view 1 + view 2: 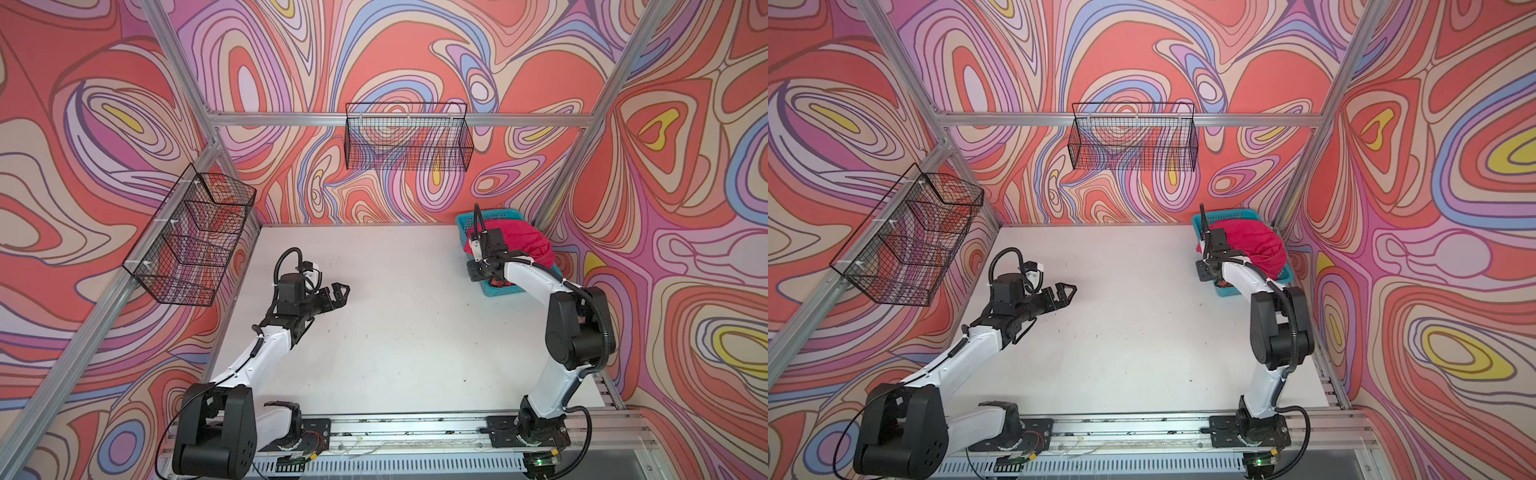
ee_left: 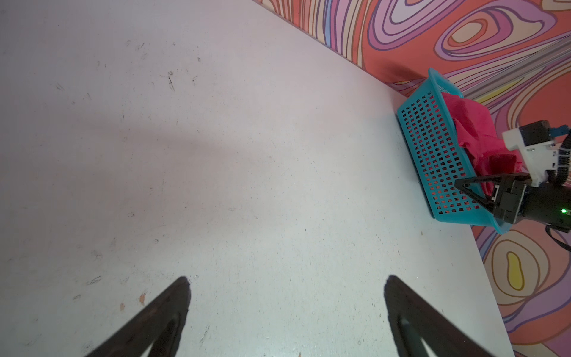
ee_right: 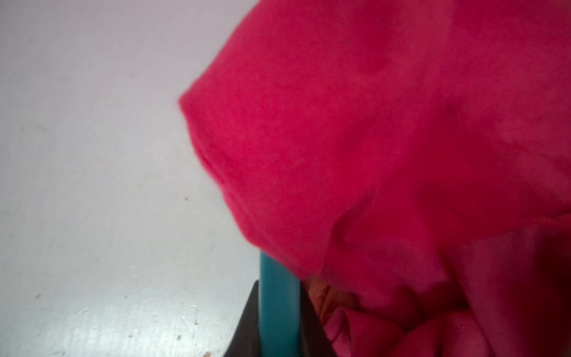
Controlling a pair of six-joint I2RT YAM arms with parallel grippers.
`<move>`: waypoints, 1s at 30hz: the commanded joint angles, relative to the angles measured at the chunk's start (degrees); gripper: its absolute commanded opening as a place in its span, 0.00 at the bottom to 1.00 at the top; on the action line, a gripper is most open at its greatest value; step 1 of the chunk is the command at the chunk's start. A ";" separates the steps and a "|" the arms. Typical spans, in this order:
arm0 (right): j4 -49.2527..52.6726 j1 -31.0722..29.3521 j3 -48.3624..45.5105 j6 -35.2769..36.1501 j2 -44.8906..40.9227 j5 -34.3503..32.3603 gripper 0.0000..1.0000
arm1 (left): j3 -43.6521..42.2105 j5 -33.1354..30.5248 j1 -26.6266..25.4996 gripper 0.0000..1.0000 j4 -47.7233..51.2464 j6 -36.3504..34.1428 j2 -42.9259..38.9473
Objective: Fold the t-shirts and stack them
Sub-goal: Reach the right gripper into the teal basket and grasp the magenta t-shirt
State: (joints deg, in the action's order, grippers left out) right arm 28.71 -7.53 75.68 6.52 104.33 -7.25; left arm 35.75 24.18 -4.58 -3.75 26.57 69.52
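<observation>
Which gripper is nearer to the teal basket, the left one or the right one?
Right. The right gripper is at the teal basket, its fingers on either side of the rim. The left gripper hovers open over the table, well apart from it.

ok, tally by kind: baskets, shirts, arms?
black wire baskets: 2
teal basket: 1
t-shirts: 2, magenta-pink t-shirt on top, orange t-shirt barely showing
robot arms: 2
total: 7
</observation>
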 commanded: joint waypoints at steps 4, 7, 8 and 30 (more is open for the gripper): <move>0.24 3.72 2.96 0.97 0.11 -0.64 0.00 | 1.34 0.77 -0.26 1.00 -1.60 -0.65 0.89; -0.31 5.04 5.62 2.72 2.75 -0.91 0.00 | 1.34 0.69 -0.26 1.00 -1.54 -0.65 0.80; -0.23 5.49 6.63 3.11 3.94 -0.50 0.00 | 1.34 0.58 -0.25 1.00 -1.44 -0.77 0.71; -1.15 6.09 15.40 1.12 7.62 -3.01 0.66 | 1.15 -0.87 -0.25 1.00 -0.08 -1.65 0.40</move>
State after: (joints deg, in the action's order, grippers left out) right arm 29.54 -1.56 92.79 10.22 117.86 -10.44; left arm 35.75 23.97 -4.58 -4.47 25.87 69.89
